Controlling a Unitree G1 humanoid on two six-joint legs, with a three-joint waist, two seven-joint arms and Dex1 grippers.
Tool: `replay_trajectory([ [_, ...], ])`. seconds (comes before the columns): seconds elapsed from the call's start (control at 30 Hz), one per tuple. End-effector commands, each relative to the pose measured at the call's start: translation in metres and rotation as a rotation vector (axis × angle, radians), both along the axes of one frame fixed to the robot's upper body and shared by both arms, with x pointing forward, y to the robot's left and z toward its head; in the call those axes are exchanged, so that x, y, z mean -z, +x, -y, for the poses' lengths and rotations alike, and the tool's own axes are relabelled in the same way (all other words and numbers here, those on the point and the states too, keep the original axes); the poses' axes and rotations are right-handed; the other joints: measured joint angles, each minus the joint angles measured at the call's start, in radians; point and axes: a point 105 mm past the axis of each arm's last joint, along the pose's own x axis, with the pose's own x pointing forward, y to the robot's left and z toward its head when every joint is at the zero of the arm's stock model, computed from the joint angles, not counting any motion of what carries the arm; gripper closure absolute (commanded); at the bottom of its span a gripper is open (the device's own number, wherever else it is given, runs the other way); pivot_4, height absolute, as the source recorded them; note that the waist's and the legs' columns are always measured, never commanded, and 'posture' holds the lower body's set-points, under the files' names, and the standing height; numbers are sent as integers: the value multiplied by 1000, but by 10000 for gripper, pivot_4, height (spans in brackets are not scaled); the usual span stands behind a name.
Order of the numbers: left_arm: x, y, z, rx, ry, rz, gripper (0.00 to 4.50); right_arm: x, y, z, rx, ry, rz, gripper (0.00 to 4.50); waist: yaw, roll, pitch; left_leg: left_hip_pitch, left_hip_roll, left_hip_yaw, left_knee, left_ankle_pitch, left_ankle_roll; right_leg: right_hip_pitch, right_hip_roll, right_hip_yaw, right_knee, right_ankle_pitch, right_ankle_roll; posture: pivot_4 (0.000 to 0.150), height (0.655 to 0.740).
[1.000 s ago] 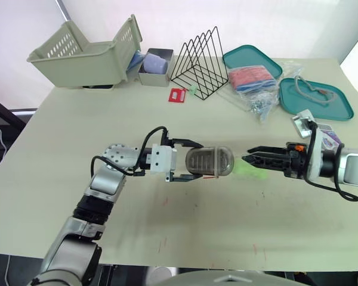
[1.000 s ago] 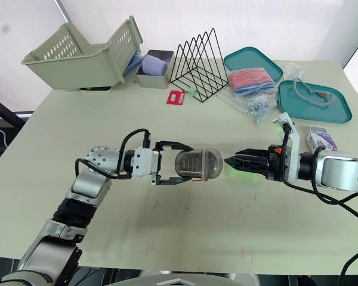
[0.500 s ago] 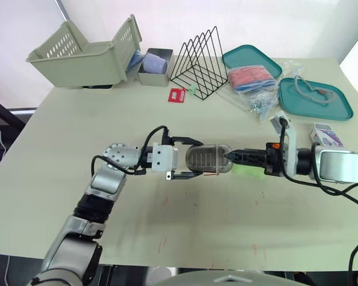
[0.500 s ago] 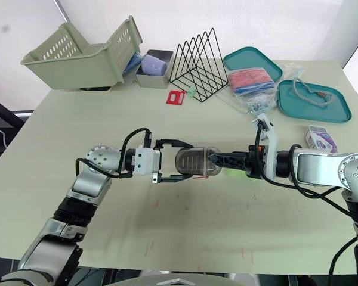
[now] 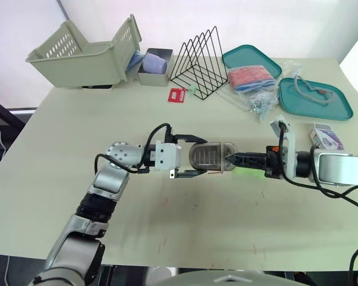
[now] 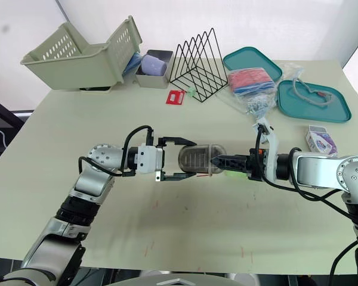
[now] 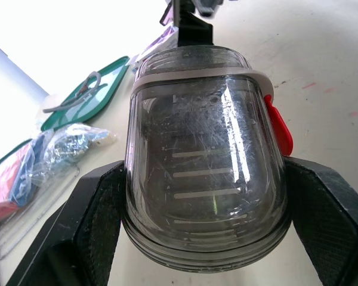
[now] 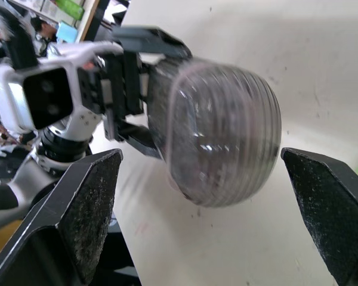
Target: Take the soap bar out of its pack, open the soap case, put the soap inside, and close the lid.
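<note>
My left gripper (image 5: 201, 156) is shut on the translucent grey soap case (image 5: 212, 157), holding it sideways just above the table, one finger on each flank. The case's lid looks closed, and a red latch (image 7: 280, 128) shows on its side. From the right, my right gripper (image 5: 230, 158) points at the case's rounded end, its tips at or very near it. In the right wrist view its fingers (image 8: 83, 202) stand wide apart with the case (image 8: 221, 137) ahead of them. The green soap bar (image 5: 249, 171) lies on the table under the right gripper. The white and purple soap pack (image 5: 324, 136) lies at the right edge.
At the back stand a beige basket (image 5: 77, 50), a small grey box (image 5: 155, 65), a black wire rack (image 5: 200, 56), two teal trays (image 5: 250, 58) (image 5: 316, 98) and a clear bag of red items (image 5: 253, 80). A red card (image 5: 177, 95) lies near the rack.
My right gripper has moved left from beside the soap up to the case's end. The left gripper has carried the case slightly to the right.
</note>
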Motion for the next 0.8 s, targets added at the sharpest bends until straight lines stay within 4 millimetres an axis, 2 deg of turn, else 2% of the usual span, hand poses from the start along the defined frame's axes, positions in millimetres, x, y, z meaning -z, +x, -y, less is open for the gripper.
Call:
replay_trajectory([
  [0.03, -6, -3, 1, 18, 0, 27, 10030, -13, 1, 6, 0, 0, 58, 0, 0, 0, 0, 0, 0, 0, 0, 0, 0, 0, 0, 0, 0, 0, 0, 1500, 7400],
  [0.2, -9, -4, 5, 28, -10, 31, 10030, -15, -1, 5, -12, 24, 53, 0, 0, 0, 0, 0, 0, 0, 0, 0, 0, 0, 0, 0, 0, 0, 0, 1500, 7400],
  [0.37, -14, -4, 9, 36, -33, 43, 10030, -9, -2, -1, -35, 39, 33, 0, 0, 0, 0, 0, 0, 0, 0, 0, 0, 0, 0, 0, 0, 0, 0, 1500, 7400],
  [0.8, -15, -6, 8, 34, -31, 46, 10030, -8, 3, -4, -45, 89, 29, 0, 0, 0, 0, 0, 0, 0, 0, 0, 0, 0, 0, 0, 0, 0, 0, 1500, 7400],
])
